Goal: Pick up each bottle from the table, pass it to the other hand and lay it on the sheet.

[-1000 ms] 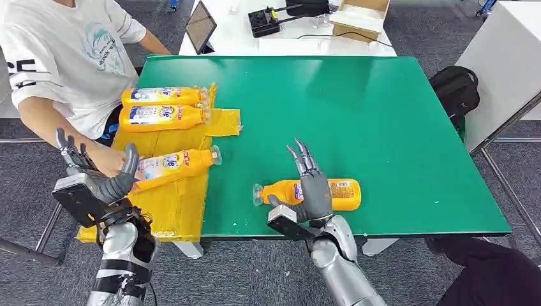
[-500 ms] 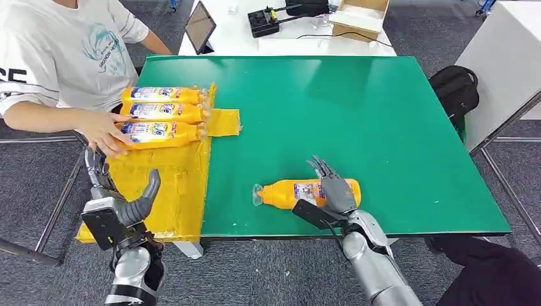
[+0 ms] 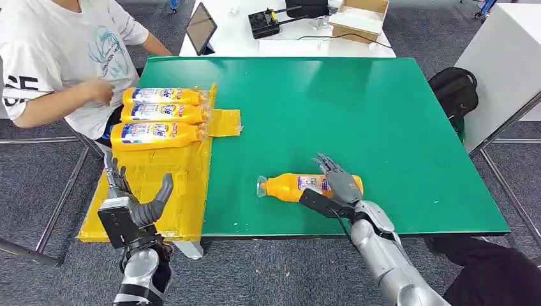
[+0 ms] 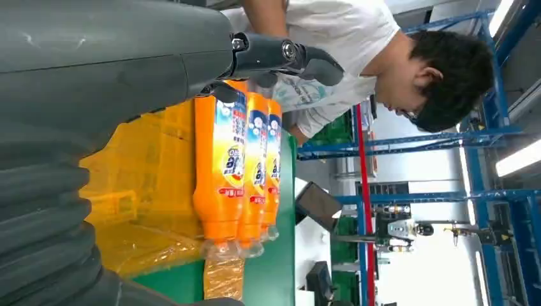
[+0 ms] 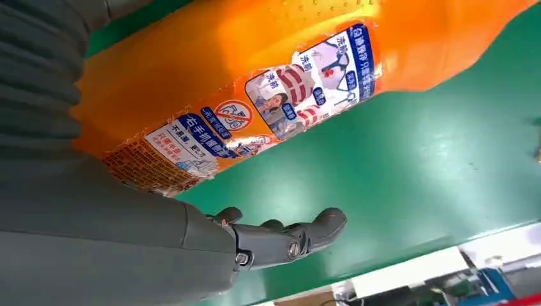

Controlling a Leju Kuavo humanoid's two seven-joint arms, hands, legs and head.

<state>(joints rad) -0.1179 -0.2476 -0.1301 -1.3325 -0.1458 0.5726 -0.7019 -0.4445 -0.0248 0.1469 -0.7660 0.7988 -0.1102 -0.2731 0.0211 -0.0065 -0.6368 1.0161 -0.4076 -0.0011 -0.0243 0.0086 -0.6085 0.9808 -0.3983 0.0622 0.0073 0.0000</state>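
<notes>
On the smooth green counter (image 3: 383, 127), I see my right hand (image 3: 339, 185) draped over the lying orange plastic bottle (image 3: 287, 187), fingers spread, not gripping. My left hand (image 3: 131, 203) hovers open above the crinkled yellow sheet (image 3: 159, 185), near three bottles (image 3: 159, 115) laid side by side.

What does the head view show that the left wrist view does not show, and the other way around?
Head view alone: the right hand resting over the lone bottle on the green table, plus a tablet on the white table behind. Left wrist view alone: blue racking behind the person. Both: three bottles side by side on the yellow sheet, the person's white shirt, and the left hand, fingers apart and holding nothing.
</notes>
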